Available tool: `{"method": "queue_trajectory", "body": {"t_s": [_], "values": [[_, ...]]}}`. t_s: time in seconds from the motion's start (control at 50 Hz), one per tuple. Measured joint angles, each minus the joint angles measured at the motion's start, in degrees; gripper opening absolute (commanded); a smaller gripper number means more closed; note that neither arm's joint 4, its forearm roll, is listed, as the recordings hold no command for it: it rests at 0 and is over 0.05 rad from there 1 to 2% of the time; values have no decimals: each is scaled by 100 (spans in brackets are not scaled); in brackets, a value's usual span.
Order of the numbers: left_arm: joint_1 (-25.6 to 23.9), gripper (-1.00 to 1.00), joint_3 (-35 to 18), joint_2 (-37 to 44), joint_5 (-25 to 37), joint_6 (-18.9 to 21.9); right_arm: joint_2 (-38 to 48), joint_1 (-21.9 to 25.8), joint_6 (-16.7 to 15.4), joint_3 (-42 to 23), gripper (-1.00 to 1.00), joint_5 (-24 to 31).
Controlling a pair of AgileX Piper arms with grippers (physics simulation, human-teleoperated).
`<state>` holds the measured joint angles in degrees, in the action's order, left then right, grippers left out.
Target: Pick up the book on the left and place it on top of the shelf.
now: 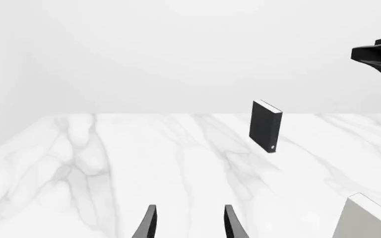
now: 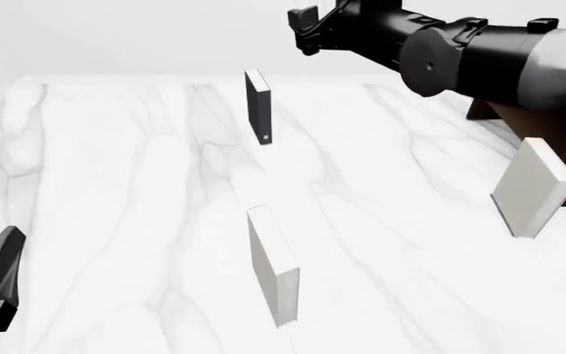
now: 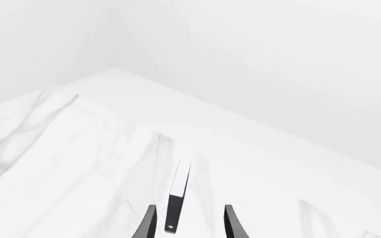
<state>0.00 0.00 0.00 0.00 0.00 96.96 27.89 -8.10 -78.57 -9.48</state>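
I am lining my right gripper point(image 3: 187, 223), fingers apart and empty, over the book point(image 3: 175, 204), standing upright at the front view's upper centre. I should descend straight, straddling its thin covers squarely before closing.

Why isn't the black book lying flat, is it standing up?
Yes, standing upright. The black book rests on its bottom edge on the marble table, spine vertical, white dot low, nothing touching it.
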Motion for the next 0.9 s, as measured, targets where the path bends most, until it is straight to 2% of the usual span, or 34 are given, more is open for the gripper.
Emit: {"method": "queue_trajectory", "body": {"t_s": [0.9], "values": [[0, 100, 0, 0, 0, 0, 1357, 78, 194, -964, 100, -111]]}}
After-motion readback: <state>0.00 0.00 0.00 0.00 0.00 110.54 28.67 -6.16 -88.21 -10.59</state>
